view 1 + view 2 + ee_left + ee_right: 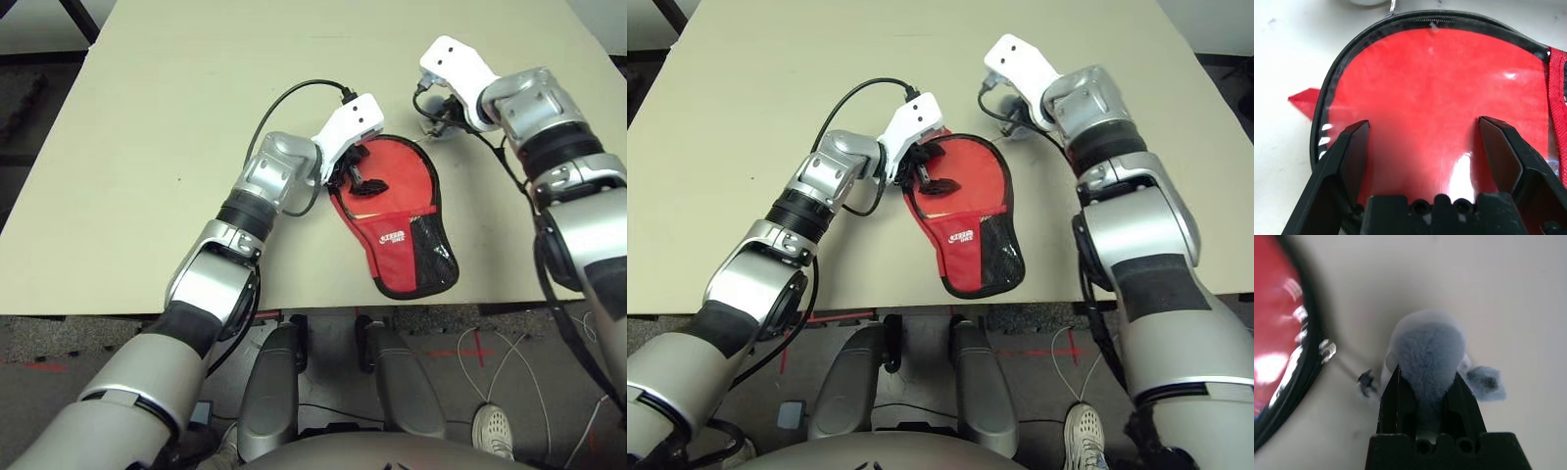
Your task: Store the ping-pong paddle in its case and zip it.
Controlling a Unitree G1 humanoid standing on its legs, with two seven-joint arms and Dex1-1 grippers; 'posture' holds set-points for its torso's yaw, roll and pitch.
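Left gripper [1422, 147]: fingers spread, resting on the case [397, 211]; ping-pong paddle [1435, 98] inside, directly beneath it on the counter [147, 147].

Right gripper [1425, 387]: clenched on a grey fuzzy charm [1430, 347], apparently the zipper pull, beside the case rim. Advice: pin the case firmly and draw along the zipper track.

Both arms are built of brushed silver metal segments joined by black ribbed bands. Each wrist wears a glossy white angular housing with two small dark screw holes, and a black cable loops from it. The left hand [1420, 166] has black, wedge-tipped plastic fingers [1347, 156].
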